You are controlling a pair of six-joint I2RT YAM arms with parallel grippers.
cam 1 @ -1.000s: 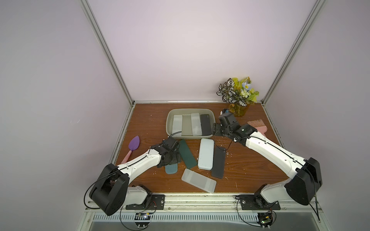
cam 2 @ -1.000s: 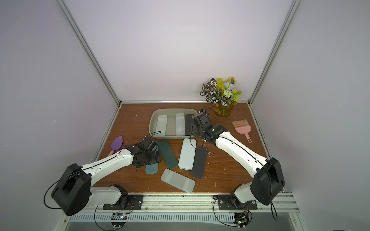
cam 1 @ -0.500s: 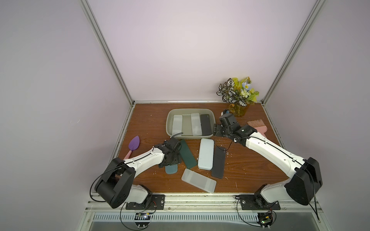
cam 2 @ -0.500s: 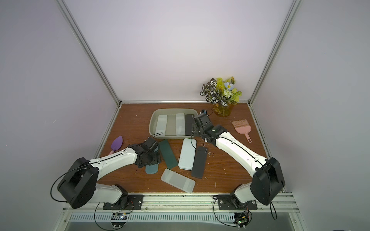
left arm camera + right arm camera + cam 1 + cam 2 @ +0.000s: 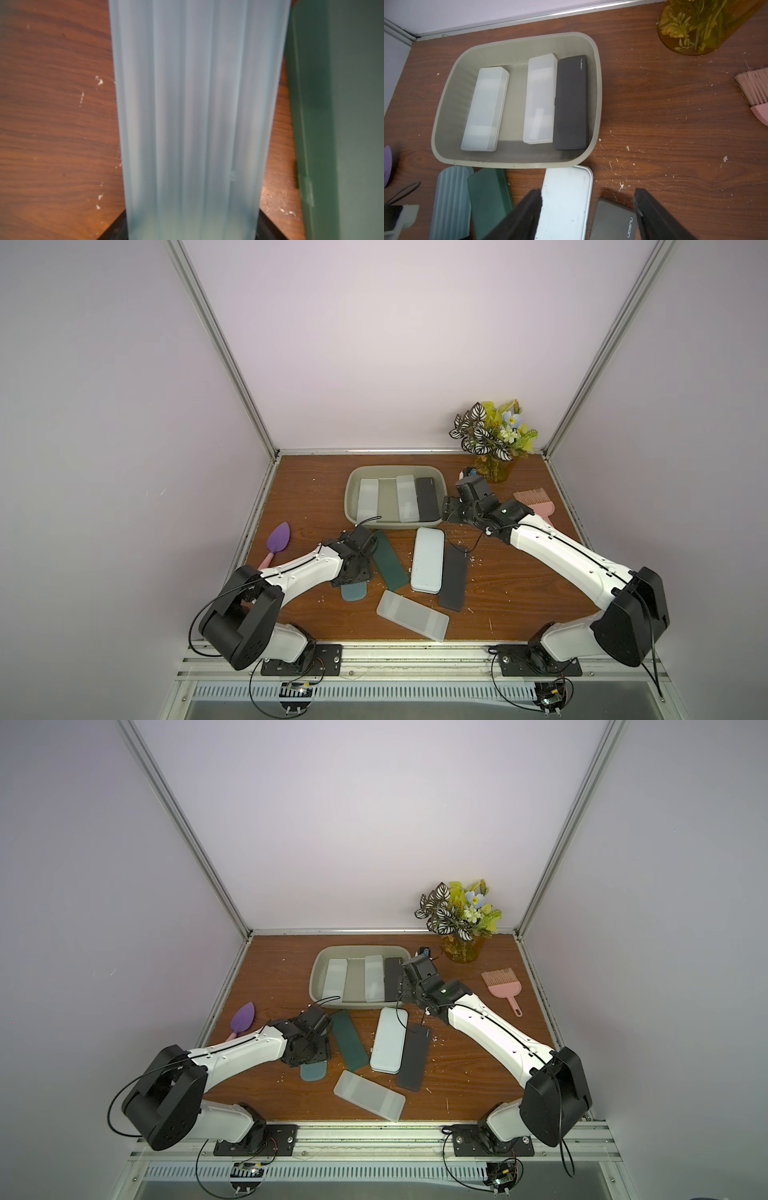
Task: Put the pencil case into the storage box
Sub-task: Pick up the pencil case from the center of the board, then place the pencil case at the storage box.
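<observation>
The table (image 5: 309, 497) is crowded on the near side of the storage box (image 5: 351, 489). The pencil case (image 5: 353, 593) lies flat there at the left, outside the box. A dark green case (image 5: 388, 560) slants just beside its right edge, between it and a pale blue case (image 5: 427, 560). A loose black case (image 5: 455, 576) lies close against the pale blue one. A loose white case (image 5: 413, 615) lies crosswise nearest the front.

A purple scoop (image 5: 277, 538) sits at the left edge. A pink brush (image 5: 536, 504) and a vase of flowers (image 5: 492, 448) stand far right.

Inside the box a left white case (image 5: 483, 108) lies apart from a right white case (image 5: 539, 99). The right one lies side by side with a boxed black case (image 5: 571, 104) at the right wall.

The pencil case is frosted blue-grey, ribbed lengthwise, with a rounded near end. In both top views its far part is hidden under the left gripper (image 5: 192, 223). The dark fingers (image 5: 118, 227) stand on either side of its long edges, but I cannot tell whether they press on it.

The right gripper (image 5: 587, 191) hangs at the box's near right corner. Its fingers are spread wide and hold nothing.
</observation>
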